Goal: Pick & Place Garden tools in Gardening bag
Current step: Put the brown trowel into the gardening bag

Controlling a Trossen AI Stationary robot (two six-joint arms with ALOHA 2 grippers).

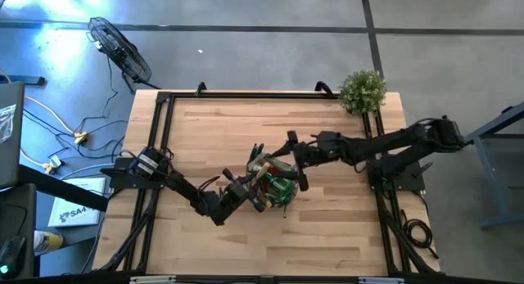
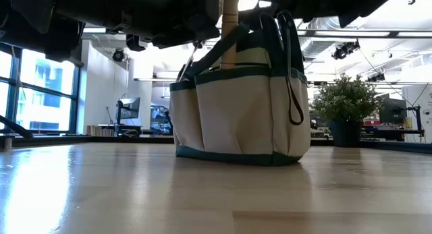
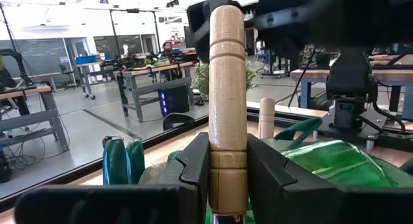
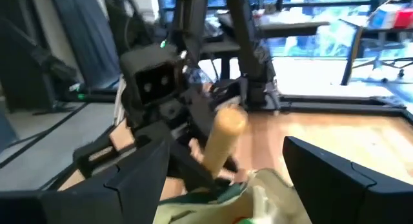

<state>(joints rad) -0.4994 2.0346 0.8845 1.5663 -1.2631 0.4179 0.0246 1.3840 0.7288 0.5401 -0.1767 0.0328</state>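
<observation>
The beige gardening bag point(image 1: 277, 186) point(image 2: 239, 112) with dark green trim stands on its base mid-table. In it show a green spray bottle point(image 3: 335, 162), green shears handles point(image 3: 122, 162) and a second wooden handle point(image 3: 266, 117). My left gripper point(image 1: 246, 191) point(image 3: 227, 161), reaching in from the table's left, is shut on a wooden-handled trowel point(image 3: 227, 82) whose handle stands up above the bag point(image 2: 229, 28). The trowel's metal end is hidden. My right gripper point(image 1: 296, 157) point(image 4: 226, 166) hovers open at the bag's far right rim point(image 4: 264, 195), with nothing between its fingers. My left gripper pinches the lower part of the trowel's wooden handle point(image 3: 227, 179), just under its grooved ring, between its two fingers point(image 3: 193, 172). The fingers come in about level from the table's near left and lie across the handle. The handle stands upright, free end up, over the bag.
A bushy green plant point(image 1: 363, 90) point(image 2: 345, 99) stands at the table's far right corner. Black frame rails point(image 1: 164, 137) run along the table's edges. Bare tabletop point(image 1: 270, 243) lies on the near side of the bag.
</observation>
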